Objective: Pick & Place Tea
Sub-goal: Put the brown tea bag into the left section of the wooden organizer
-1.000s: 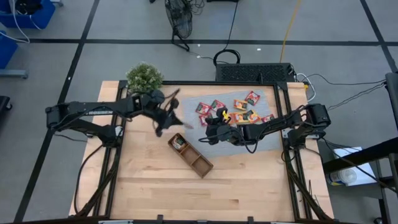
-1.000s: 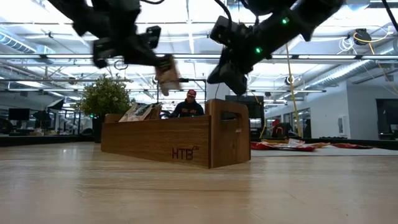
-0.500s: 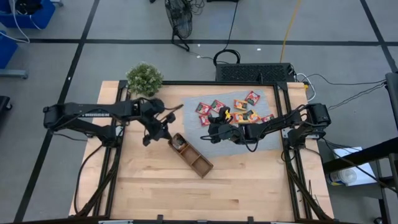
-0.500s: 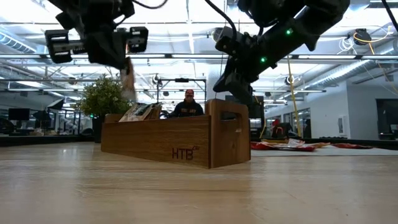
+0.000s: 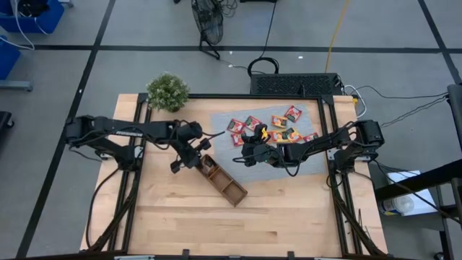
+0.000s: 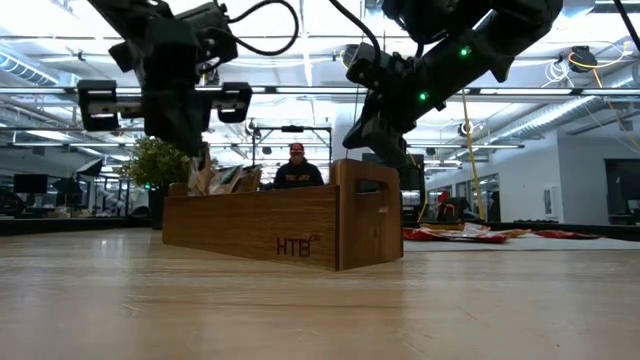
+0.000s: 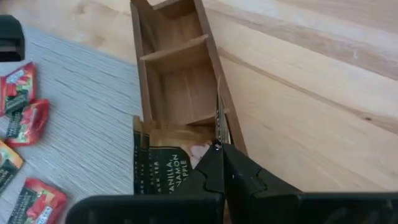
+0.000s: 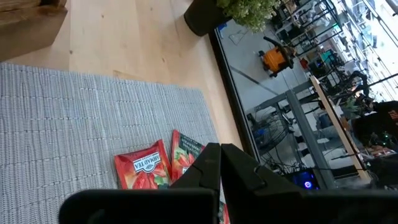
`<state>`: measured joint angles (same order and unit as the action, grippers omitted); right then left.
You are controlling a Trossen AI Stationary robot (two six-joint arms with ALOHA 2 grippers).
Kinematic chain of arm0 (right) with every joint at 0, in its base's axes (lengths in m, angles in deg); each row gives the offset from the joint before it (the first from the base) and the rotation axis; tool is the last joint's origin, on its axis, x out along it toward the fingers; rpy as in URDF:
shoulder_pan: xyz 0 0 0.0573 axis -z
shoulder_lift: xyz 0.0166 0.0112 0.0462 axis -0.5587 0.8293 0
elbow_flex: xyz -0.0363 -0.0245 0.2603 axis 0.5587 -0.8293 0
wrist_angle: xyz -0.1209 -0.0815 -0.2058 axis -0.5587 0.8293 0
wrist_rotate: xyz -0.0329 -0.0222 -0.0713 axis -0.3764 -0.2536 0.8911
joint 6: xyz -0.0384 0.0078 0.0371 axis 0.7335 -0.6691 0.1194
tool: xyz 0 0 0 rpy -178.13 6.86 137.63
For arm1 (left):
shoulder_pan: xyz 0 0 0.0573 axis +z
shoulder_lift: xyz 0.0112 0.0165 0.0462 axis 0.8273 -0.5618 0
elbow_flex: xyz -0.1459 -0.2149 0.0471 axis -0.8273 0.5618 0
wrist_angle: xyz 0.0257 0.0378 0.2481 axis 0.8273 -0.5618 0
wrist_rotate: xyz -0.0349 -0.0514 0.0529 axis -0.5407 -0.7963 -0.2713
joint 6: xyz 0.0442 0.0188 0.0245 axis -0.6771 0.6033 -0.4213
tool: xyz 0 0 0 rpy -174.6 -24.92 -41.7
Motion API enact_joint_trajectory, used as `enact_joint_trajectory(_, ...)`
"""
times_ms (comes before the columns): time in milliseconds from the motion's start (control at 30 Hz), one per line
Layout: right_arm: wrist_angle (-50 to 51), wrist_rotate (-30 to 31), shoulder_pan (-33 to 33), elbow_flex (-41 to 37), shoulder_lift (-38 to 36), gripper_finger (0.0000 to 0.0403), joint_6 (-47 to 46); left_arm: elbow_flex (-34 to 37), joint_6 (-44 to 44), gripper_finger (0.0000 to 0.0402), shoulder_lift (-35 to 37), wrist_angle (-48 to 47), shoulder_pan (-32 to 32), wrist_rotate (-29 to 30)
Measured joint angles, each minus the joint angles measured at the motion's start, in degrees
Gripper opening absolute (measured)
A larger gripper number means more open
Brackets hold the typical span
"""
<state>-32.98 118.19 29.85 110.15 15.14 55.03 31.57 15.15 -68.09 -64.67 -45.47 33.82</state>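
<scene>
Grey tiled floor (image 5: 65, 29) lying around the wooden table (image 5: 188, 217), ceiling strip lights (image 6: 300, 20) glowing overhead - person (image 6: 297, 170) sitting behind, potted plant (image 5: 167, 91) standing at the corner

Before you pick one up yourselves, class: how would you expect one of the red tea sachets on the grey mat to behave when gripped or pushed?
The red tea sachets lie flat and look crinkled, so they are probably thin, floppy and light. The shiny wrapper suggests one may slide on the grey mat rather than tip or roll. The sachet in the left gripper stands edge-on, so it seems to hold some shape.

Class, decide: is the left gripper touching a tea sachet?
Touching. The left wrist view shows the left gripper shut on the edge of a thin sachet above the tray.
</scene>
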Motion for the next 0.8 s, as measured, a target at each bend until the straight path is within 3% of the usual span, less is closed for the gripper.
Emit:
enact_joint_trajectory(233,0.04,0.0,0.0,0.0,0.0,0.0,-0.6,-0.06,2.3,0.0003,-3.38,0.6,0.02,-0.04)
enact_joint_trajectory(567,0.04,-0.02,0.0,0.0,0.0,0.0,-0.6,0.0,13.13,0.0061,-2.59,2.55,0.07,3.02)
enact_joint_trajectory(800,0.04,-0.02,0.0,0.0,0.0,0.0,-0.78,-0.02,14.12,0.009,-2.01,4.11,0.04,4.2)
